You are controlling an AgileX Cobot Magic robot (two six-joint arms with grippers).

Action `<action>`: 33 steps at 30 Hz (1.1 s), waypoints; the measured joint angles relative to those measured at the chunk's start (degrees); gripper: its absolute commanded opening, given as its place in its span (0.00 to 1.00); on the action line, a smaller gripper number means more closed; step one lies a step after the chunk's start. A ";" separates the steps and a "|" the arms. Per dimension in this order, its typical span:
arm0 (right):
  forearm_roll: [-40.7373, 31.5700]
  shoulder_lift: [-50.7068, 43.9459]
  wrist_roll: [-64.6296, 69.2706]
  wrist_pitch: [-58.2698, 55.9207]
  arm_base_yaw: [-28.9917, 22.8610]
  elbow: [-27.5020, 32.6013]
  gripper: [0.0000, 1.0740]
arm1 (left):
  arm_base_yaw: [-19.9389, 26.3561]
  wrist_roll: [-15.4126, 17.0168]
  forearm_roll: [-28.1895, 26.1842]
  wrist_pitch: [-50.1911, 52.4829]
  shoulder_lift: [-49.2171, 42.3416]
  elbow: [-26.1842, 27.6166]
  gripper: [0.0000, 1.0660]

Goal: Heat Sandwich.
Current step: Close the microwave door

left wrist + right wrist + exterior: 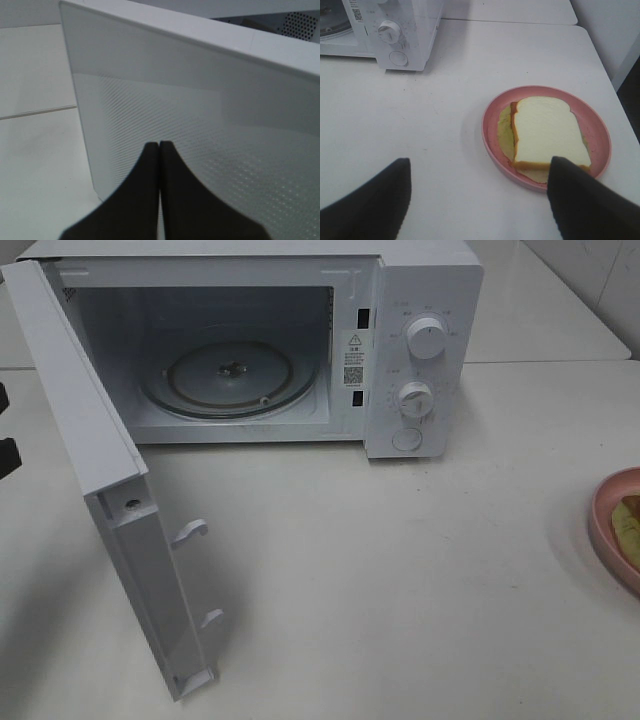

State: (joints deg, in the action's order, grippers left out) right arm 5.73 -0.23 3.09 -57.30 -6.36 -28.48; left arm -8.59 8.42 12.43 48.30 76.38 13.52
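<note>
The sandwich (547,130), a slice of pale bread over a yellowish layer, lies on a round pink plate (489,131) on the white table. My right gripper (480,161) hovers open above the table on the near side of the plate, one finger over the plate's edge and nothing between the fingers. In the exterior high view only a sliver of the sandwich (630,520) and the plate (603,525) shows at the right edge. The white microwave (420,300) stands open, its glass turntable (235,375) bare. My left gripper (159,146) is shut, its tips close to the outer face of the door (200,140).
The microwave door (100,490) swings out to the left toward the table's front, its latch hooks (190,532) pointing right. Two knobs (426,340) sit on the control panel. Dark parts of the left arm (6,455) show at the left edge.
</note>
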 measured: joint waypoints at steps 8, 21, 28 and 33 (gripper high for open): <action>0.00 0.00 0.00 0.00 0.00 0.00 0.69 | -7.39 -4.18 -9.11 1.32 2.98 0.17 0.00; 0.00 0.00 0.00 0.00 0.00 0.00 0.69 | -17.25 -8.42 -18.56 1.83 9.57 7.62 0.00; 0.00 0.00 0.00 0.00 0.00 0.00 0.69 | -22.69 -9.91 -23.89 1.83 14.67 13.18 0.00; 0.00 0.00 0.00 0.00 0.00 0.00 0.69 | -26.70 -13.92 -29.22 1.72 18.91 18.51 0.00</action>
State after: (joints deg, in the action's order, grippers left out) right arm 5.73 -0.23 3.09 -57.30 -6.36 -28.48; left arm -35.29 -5.50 -16.79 50.02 95.28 32.03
